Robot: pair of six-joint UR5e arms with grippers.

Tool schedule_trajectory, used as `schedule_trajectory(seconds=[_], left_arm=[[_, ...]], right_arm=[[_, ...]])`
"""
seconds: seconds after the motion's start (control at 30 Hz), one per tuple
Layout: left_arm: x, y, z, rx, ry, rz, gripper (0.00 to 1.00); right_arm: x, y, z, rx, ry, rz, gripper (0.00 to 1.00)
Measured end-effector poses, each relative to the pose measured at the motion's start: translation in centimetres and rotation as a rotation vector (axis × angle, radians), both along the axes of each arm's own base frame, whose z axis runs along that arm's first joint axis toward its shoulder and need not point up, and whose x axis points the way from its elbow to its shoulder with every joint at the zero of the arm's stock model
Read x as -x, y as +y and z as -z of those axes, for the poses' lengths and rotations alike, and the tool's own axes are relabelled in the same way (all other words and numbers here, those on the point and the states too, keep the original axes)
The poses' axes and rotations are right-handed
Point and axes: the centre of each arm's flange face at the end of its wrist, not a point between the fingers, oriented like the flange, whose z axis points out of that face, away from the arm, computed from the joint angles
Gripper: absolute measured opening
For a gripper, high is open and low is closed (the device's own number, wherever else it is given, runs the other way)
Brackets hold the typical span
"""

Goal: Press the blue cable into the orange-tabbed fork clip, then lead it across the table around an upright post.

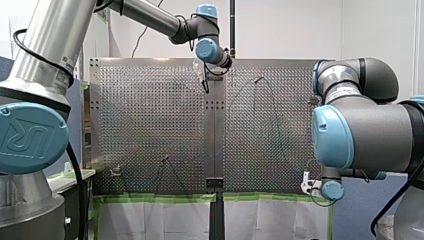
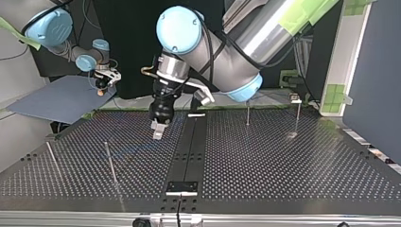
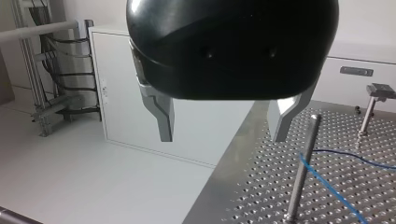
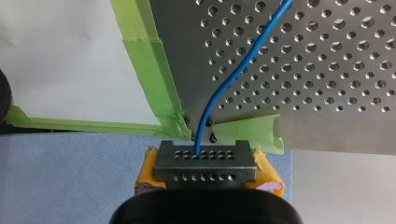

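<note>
Right wrist view: you see my right gripper [image 4: 205, 161] closed on the blue cable [image 4: 224, 84], its yellow pads [image 4: 268, 175] showing at either side of the holed metal finger block. From that grip the cable rises in a loose curve and runs onto the perforated table [image 4: 327, 70] at a corner edged with green tape [image 4: 154, 70]. The gripper itself hangs off the table, just past that corner, over a blue-grey sheet [image 4: 70, 177].

Top view confirms this for you: my right gripper [image 2: 100, 85] is beyond the table [image 2: 283, 165], outside its far corner, and my left gripper [image 2: 158, 131] hovers high over the table's far part, just beside the centre seam.

Left wrist view: my left gripper [image 3: 223, 137] has its metal fingers [image 3: 163, 121] spread wide with nothing between them, and hangs over the table's edge [image 3: 261, 186]. An upright post [image 3: 302, 172] stands on the table just inside that edge. The blue cable [image 3: 334, 193] lies across the table and meets the post's shaft; you cannot tell whether it wraps the post or only passes beside it
</note>
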Motion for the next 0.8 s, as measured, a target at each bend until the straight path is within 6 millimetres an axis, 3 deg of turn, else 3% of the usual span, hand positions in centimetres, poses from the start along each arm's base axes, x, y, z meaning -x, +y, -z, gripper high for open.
schedule_trajectory(seconds=[0.8], left_arm=[[0.6, 1.4, 7.8, 0.001, 0.002, -0.009, 0.98]], right_arm=[[-0.1, 0.0, 0.0, 0.001, 0.0, -0.002, 0.0]])
